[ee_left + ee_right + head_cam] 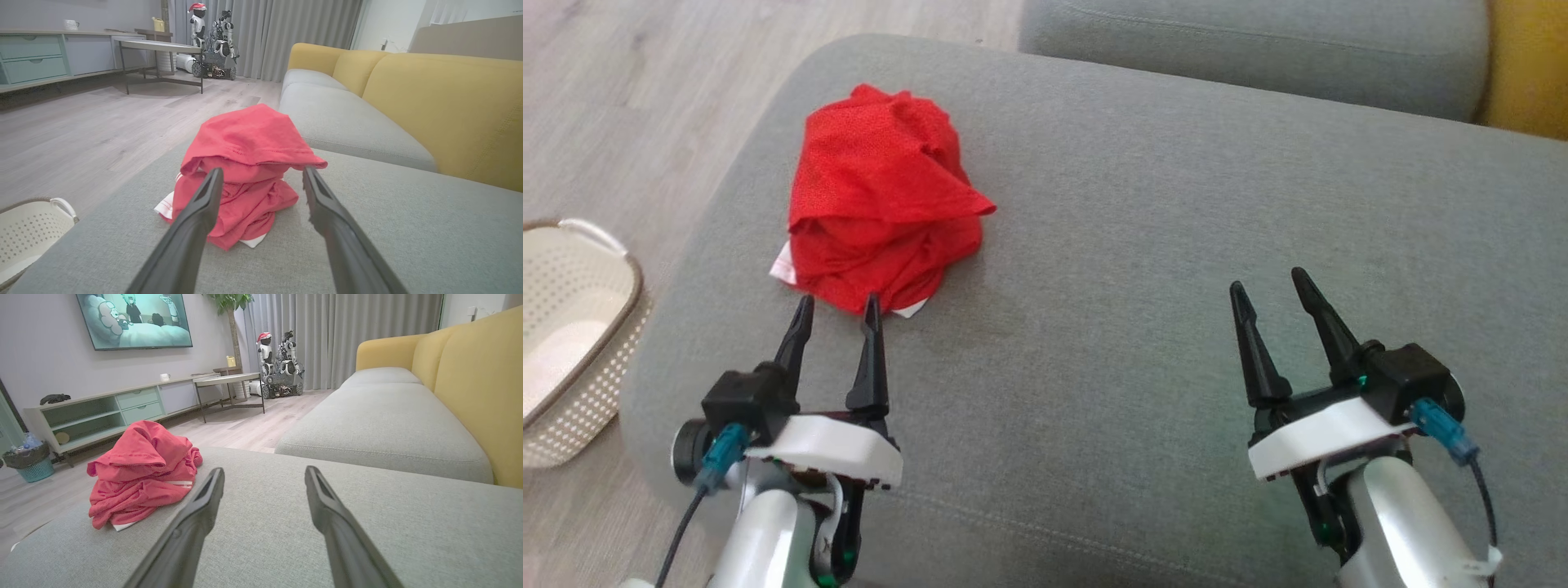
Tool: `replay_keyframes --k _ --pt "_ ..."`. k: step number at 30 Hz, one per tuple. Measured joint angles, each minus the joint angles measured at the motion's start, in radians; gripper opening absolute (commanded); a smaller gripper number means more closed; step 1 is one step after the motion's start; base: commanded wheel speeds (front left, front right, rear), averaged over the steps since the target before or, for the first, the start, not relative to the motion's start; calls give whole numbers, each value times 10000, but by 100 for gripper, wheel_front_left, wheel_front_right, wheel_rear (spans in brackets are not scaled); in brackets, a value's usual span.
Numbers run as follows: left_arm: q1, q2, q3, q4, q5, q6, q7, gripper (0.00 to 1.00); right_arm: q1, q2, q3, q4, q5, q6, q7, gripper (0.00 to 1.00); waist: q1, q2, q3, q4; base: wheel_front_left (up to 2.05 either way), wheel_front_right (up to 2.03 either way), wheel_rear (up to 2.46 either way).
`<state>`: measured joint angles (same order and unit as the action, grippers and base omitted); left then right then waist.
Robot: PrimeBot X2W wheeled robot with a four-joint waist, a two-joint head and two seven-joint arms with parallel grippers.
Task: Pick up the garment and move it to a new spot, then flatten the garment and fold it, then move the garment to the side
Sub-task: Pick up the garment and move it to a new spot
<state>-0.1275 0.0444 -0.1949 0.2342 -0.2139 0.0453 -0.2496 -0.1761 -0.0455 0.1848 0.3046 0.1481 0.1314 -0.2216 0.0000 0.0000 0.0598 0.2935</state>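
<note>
Red, probably soft and light, the crumpled garment (882,196) sits just ahead of the open left gripper (839,300); best pinch its top fold. The right gripper (1267,279) is open too.

basket (600,376): cut off by the left edge in the head view. garment (882,196): bunched into a heap, so its kind cannot be told; its white part is mostly covered by red folds. screen (135,318): cropped by the top edge. distant robot figures (282,371): too small to be made out.
</note>
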Motion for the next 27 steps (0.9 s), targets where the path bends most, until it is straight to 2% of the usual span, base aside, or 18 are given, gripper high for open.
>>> replay_keyframes --k 9,21,27 --pt "36 -6 161 2 -121 178 0 100 1 0 232 31 10 0 -75 100 0 0 42 354 0 0 0" --pt "34 -10 497 270 -481 253 0 100 0 -2 286 40 94 0 -151 100 0 0 139 137 0 0 0" --pt "-184 19 734 548 -422 -13 0 100 -97 -6 -98 -134 63 0 -161 100 0 0 470 -89 0 0 0"
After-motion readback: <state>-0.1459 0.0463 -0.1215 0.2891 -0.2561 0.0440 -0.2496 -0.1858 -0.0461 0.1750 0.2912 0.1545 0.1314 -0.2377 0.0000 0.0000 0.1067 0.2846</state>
